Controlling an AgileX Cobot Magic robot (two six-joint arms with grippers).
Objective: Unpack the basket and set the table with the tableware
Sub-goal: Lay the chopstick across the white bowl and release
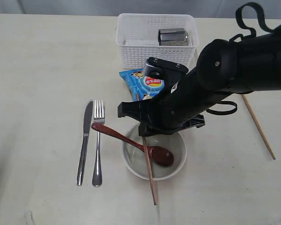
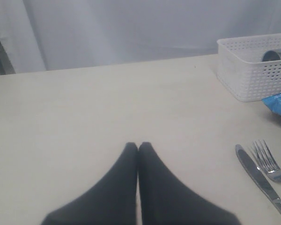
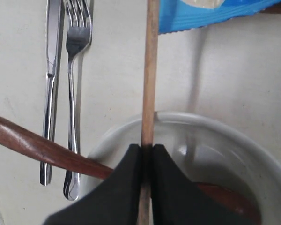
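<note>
1. The right gripper (image 3: 146, 147) is clamped on one chopstick (image 1: 150, 174), pads pressed to either side of it, above the bowl (image 1: 180, 155)
2. The left gripper (image 2: 138, 145) has its jaws together and holds nothing, over bare table (image 1: 37, 70) well off at 9 o'clock of the knife (image 1: 85, 140)
3. The held stick's long axis runs about 12 to 6 across the bowl, its far tip past the rim at 6; whether it rests on the rim I cannot tell
4. The second chopstick (image 1: 258, 125) lies on the table at 3 o'clock of the bowl, axis 11 to 5, so the right arm is the nearer
5. Count: two chopsticks, one knife, one fork (image 1: 98, 140), one spoon (image 1: 131, 140) in the bowl, one cup (image 1: 172, 36) inside the basket (image 1: 131, 54) at 12, one chip bag (image 1: 138, 82); no plate seen
</note>
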